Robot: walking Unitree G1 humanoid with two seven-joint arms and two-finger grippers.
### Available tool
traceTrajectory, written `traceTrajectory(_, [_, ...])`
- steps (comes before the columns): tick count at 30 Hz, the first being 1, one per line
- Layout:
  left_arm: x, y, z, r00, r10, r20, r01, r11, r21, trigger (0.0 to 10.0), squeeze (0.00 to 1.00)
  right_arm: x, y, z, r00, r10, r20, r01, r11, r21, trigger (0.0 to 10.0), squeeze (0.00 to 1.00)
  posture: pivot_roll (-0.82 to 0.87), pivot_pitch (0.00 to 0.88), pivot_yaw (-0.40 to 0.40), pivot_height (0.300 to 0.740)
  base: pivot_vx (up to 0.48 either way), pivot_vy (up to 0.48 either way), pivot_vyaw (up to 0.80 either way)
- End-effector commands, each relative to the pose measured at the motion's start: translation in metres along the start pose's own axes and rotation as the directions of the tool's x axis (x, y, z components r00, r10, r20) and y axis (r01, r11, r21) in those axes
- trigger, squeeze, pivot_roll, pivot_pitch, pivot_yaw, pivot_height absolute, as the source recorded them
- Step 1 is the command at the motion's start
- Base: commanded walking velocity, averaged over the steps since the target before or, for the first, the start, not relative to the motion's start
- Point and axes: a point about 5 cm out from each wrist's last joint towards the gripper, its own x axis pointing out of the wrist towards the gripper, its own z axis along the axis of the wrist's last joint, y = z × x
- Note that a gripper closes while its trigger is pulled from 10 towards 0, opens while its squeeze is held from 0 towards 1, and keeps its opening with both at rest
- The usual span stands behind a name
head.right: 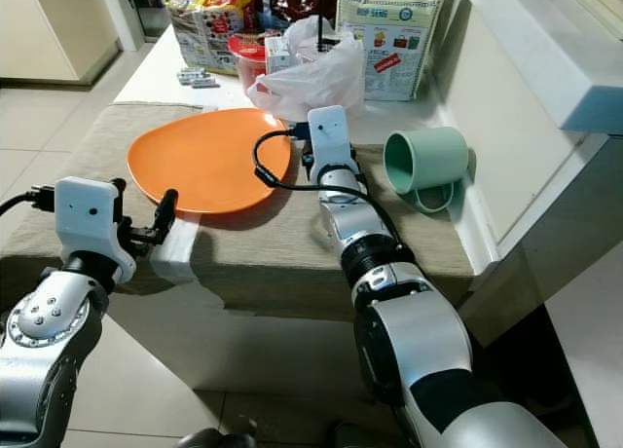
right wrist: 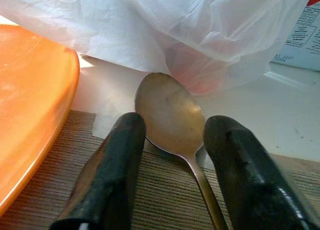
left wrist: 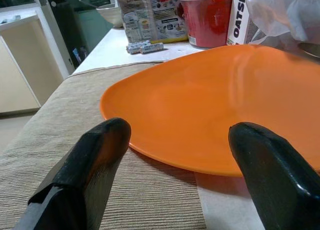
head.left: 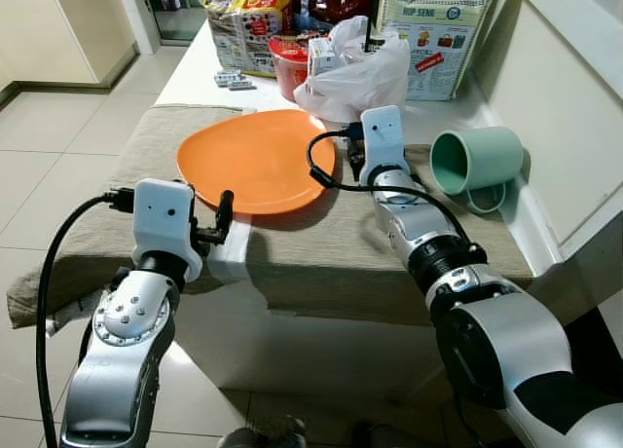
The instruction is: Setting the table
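The right wrist view is showing a metal spoon (right wrist: 172, 117) lying between the parted fingers of the right gripper (right wrist: 172, 175), which are not touching it. In the head views it is hidden. The orange plate (head.left: 258, 159) is sitting at 9 o'clock from it on the surface (head.left: 321, 253). The left gripper (left wrist: 175, 175) is spread wide at the plate's near rim, holding nothing. A green mug (head.left: 474, 161) is lying at 3 o'clock.

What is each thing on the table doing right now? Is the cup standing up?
Round orange plate: flat on the beige cloth, empty.
Green mug: tipped on its side, mouth toward the plate.
Metal spoon: lying flat between the right gripper's fingers.
White plastic bag: crumpled, beyond the spoon.
Left gripper: open, at the plate's near edge.
Right gripper: open.
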Motion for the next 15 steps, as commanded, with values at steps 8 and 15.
traceTrajectory(8, [-0.0024, -0.0013, 0.004, 1.0, -0.008, 0.011, 0.008, 1.0, 0.007, 10.0, 0.0, -0.0073, 0.0105, -0.0391, 0.986, 0.046, -0.163, -0.043, 0.999, 0.022, 0.0, 0.0, 0.06, 0.119, 0.046, 0.74, 0.0, 0.0, 0.0])
traceTrajectory(15, [-0.002, -0.0018, 0.0042, 1.0, -0.008, 0.011, 0.008, 1.0, 0.007, 10.0, 0.0, -0.0078, 0.012, -0.0401, 0.986, 0.052, -0.158, -0.05, 0.999, 0.02, 0.0, 0.0, 0.06, 0.125, 0.046, 0.74, 0.0, 0.0, 0.0])
